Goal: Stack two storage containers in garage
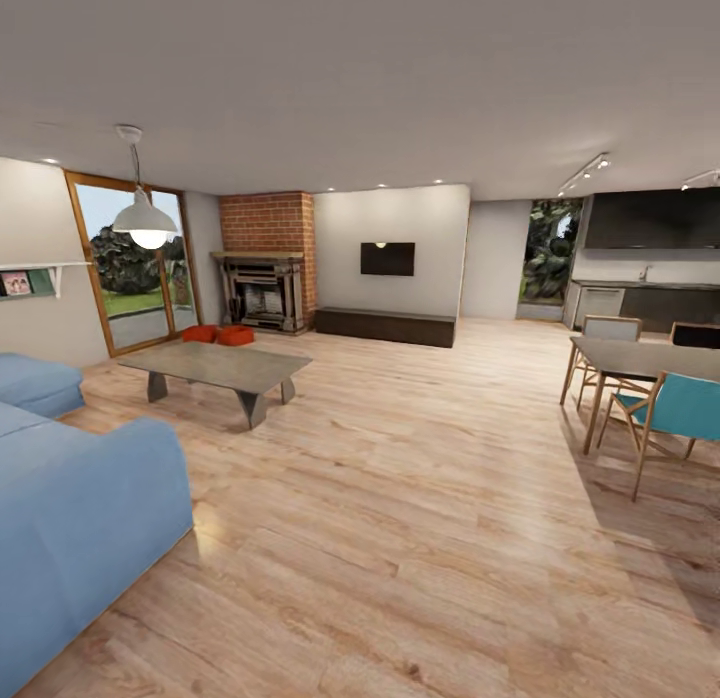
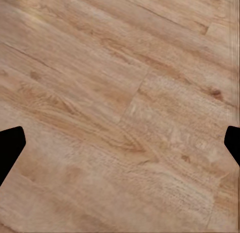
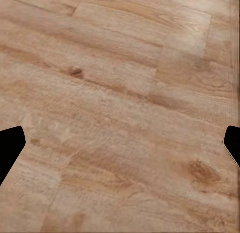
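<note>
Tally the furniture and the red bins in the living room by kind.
Rust-red rectangular storage bins by the fireplace: 2
Grey low coffee table: 1
Blue sofa: 1
Dining table: 1
Dining chairs in view: 3
Total: 8

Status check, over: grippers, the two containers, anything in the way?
Left gripper open, empty. Right gripper open, empty. Two containers on wood floor by fireplace. Coffee table in the way.

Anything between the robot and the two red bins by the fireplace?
Yes. The two storage containers sit on the wood floor before the fireplace, and the low coffee table stands in front of them. The floor to the table's right looks open. Both grippers, left and right, are open over bare planks.
</note>
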Controlling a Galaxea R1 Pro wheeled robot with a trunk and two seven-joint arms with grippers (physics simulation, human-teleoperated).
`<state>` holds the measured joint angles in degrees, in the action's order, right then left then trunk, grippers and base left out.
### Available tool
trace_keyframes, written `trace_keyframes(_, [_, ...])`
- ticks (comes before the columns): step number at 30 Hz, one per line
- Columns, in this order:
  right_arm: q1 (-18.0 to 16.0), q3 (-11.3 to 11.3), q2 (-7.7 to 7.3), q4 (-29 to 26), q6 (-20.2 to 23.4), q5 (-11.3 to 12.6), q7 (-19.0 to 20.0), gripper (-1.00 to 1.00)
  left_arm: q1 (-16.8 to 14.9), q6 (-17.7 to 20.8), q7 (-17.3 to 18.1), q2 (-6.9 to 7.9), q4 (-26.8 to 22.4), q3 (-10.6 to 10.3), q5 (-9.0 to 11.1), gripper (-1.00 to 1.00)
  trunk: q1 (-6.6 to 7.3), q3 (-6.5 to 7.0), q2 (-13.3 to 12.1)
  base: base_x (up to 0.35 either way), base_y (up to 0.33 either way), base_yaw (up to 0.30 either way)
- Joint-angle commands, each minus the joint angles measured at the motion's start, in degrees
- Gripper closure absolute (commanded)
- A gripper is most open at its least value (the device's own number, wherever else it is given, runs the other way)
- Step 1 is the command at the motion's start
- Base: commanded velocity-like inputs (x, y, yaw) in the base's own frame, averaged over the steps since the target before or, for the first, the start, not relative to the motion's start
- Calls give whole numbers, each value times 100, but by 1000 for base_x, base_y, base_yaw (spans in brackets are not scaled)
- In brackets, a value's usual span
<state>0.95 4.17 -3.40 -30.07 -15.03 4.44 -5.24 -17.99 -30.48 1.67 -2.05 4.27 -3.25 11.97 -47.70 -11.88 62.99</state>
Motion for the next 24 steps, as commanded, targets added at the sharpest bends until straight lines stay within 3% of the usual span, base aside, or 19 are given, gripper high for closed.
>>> trace_keyframes(1, [2,43,-7,-8,-9,47,-39,-100,-12,-37,17,-4,28,-35,52,-100,-4,-6,4,325,-86,-262])
trace_keyframes(6, [2,41,-9,-8,-9,48,-39,-100,-12,-37,17,-6,28,-35,51,-100,-4,-12,4,325,-111,-217])
trace_keyframes(16, [2,41,-11,-8,-9,49,-40,-100,-12,-37,17,2,28,-35,51,-100,-4,-12,4,325,-74,-7])
trace_keyframes(24, [2,45,-9,-8,-9,41,-42,-100,-12,-37,17,3,26,-35,52,-100,-4,-12,4,327,-3,150])
